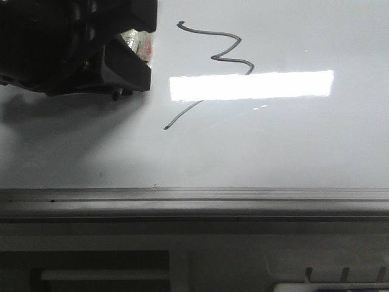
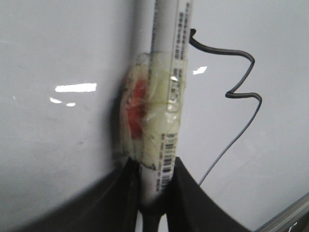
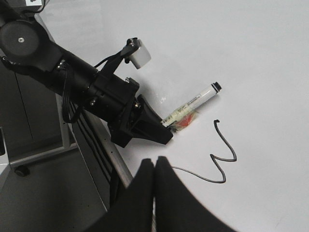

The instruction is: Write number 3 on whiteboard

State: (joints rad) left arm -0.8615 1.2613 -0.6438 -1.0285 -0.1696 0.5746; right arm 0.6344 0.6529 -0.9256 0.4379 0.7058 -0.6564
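The number 3 point(image 1: 239, 40) is a thin dark zigzag with a long slanting tail on the glossy whiteboard point(image 1: 292, 146). It also shows in the left wrist view point(image 2: 252, 59) and the right wrist view point(image 3: 234, 157). My left gripper point(image 2: 154, 169) is shut on a white marker point(image 2: 166, 87) wrapped in yellowish tape with a red patch. It sits left of the 3 in the front view point(image 1: 124, 67). The marker point(image 3: 193, 102) points past the top of the 3; I cannot tell whether its dark tip touches the board. My right gripper point(image 3: 155, 162) is shut and empty over the board's edge.
A grey metal edge rail point(image 1: 194, 201) runs along the near side of the board. A bright rectangular light reflection point(image 1: 252, 85) crosses the tail of the 3. The black left arm point(image 3: 58, 67) reaches in over the rail.
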